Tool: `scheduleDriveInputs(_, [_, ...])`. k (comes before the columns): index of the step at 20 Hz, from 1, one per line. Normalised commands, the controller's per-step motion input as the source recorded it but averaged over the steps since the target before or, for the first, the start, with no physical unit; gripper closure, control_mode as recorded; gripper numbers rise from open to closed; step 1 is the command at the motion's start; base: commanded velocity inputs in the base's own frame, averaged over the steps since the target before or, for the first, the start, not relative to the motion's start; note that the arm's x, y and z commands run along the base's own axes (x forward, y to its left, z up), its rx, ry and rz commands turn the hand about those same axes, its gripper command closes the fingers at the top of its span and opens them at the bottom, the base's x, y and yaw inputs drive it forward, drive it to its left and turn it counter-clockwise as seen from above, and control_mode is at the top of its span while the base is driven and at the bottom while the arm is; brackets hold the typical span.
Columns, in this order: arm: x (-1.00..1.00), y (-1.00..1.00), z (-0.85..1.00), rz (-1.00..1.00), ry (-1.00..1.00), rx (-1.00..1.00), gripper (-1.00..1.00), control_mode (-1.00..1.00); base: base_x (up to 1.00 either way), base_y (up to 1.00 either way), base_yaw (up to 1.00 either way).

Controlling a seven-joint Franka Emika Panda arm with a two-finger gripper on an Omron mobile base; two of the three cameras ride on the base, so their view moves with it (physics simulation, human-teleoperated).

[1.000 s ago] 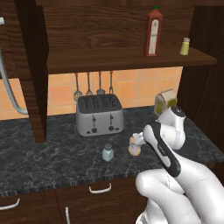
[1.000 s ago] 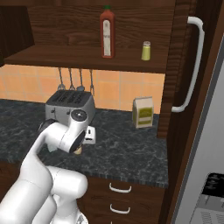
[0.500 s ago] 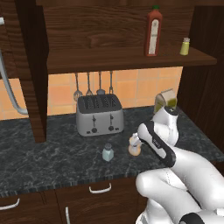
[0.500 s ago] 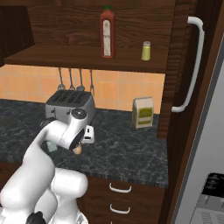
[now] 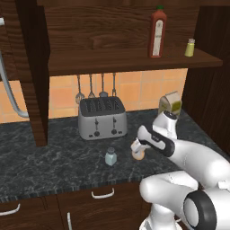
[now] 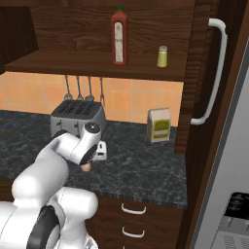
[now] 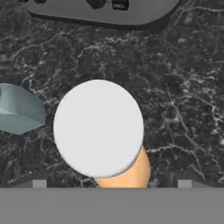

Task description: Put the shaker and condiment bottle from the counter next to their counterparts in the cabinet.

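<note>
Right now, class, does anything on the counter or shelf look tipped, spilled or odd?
Nothing stands out. The shaker and bottle stand upright on the counter; the red bottle and yellow shaker stand upright on the shelf.

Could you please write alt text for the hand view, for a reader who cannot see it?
Looking straight down, the white cap of the orange condiment bottle is close below the camera, standing on the black marbled counter. The pale blue-grey shaker stands just beside it at the left edge, and the grey toaster lies along the top edge.
</note>
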Motion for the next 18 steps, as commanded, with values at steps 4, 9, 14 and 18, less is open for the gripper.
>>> scheduleDriveInputs(4, [0.16, 0.00, -0.45, 0.08, 0.00, 0.00, -1.00, -1.00, 0.00, 0.00, 0.00])
scheduleDriveInputs(9, [0.14, 0.22, -0.45, 0.07, 0.03, 0.00, 1.00, -1.00, 0.00, 0.00, 0.00])
scheduleDriveInputs(14, [0.04, -0.02, 0.07, -0.02, 0.00, 0.00, 1.00, -1.00, 0.00, 0.00, 0.00])
scheduleDriveInputs(18, [-0.42, -0.24, 0.60, -0.05, -0.17, 0.00, 1.00, -1.00, 0.00, 0.00, 0.00])
